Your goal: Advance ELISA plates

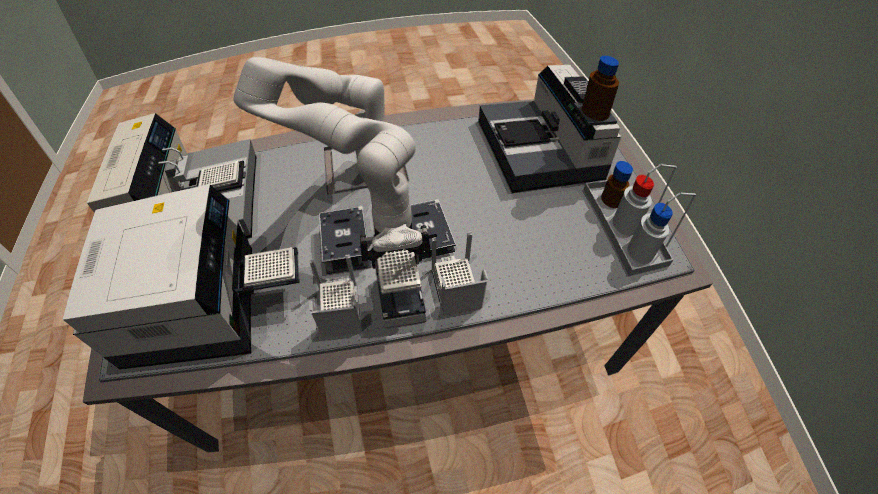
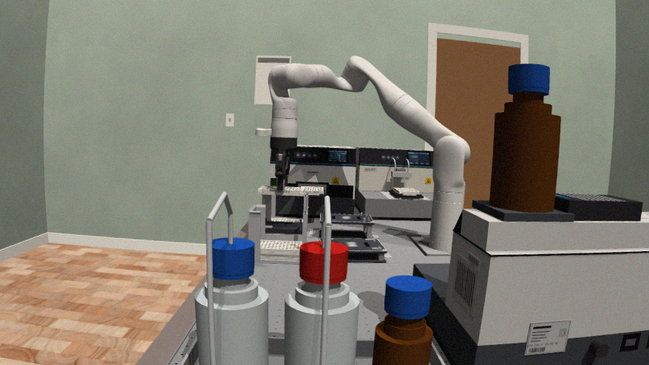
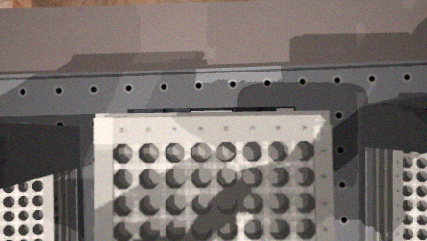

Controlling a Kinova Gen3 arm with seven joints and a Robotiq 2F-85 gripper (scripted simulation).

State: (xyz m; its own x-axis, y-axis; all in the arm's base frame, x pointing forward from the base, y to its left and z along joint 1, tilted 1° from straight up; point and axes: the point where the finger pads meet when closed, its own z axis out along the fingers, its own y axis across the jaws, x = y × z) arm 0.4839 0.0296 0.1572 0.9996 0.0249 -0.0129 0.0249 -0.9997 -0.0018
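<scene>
My gripper points straight down and is shut on a white well plate. It grips the plate at one short end and holds it level, a little above the dark station at the front middle of the deck. That station stands between two stack racks. The fingers are out of the wrist view, and I cannot read the plate's label. Another white plate sits on the tray of the big instrument at the front left. A third plate sits on the instrument at the back left. The nest of the instrument at the back right is bare.
The left rack and the right rack each hold white plates, which also show at the wrist view's edges. The black nests RG and N6 lie behind the gripper. A tray of bottles stands at the right edge.
</scene>
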